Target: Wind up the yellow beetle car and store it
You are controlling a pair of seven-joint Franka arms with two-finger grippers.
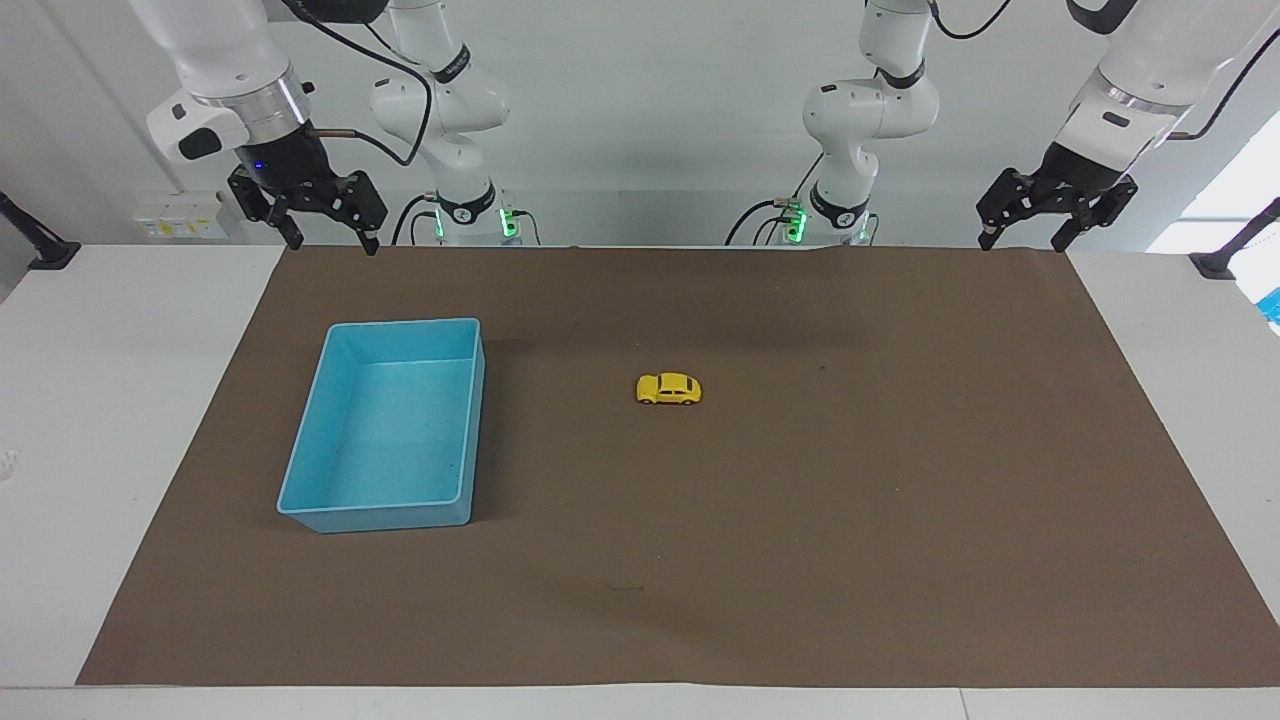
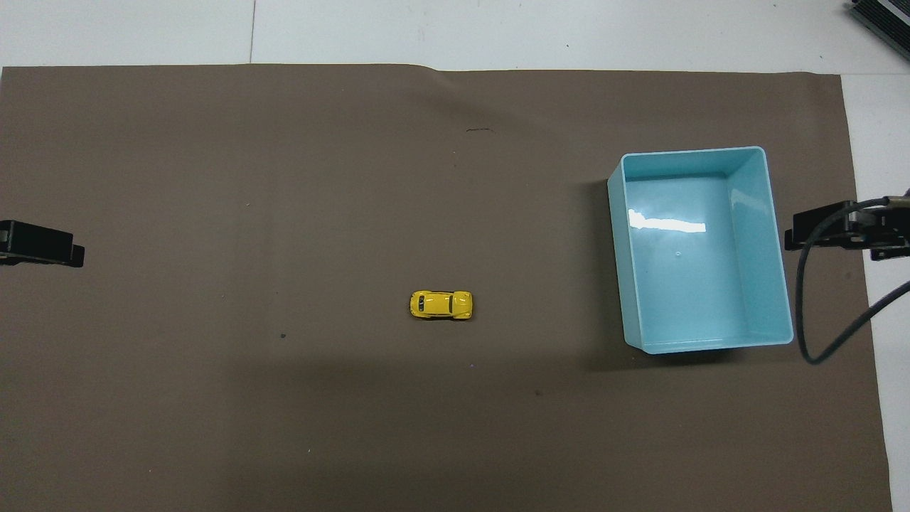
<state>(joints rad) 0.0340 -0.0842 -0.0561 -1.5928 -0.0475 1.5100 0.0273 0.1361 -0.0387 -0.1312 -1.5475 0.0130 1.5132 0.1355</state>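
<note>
The yellow beetle car (image 1: 669, 389) stands on its wheels near the middle of the brown mat; it also shows in the overhead view (image 2: 441, 305). The blue tray (image 1: 395, 430) sits empty on the mat toward the right arm's end, also seen from overhead (image 2: 693, 270). My right gripper (image 1: 335, 245) hangs open and empty in the air over the mat's short edge, at the tray's end; its tip shows overhead (image 2: 839, 231). My left gripper (image 1: 1025, 240) hangs open and empty over the mat's short edge at the left arm's end, also seen overhead (image 2: 43, 245). Both are well apart from the car.
The brown mat (image 1: 800, 520) covers most of the white table (image 1: 120, 420). A black cable (image 2: 817, 313) loops down from the right arm beside the tray. Black clamps stand at both table ends by the robots.
</note>
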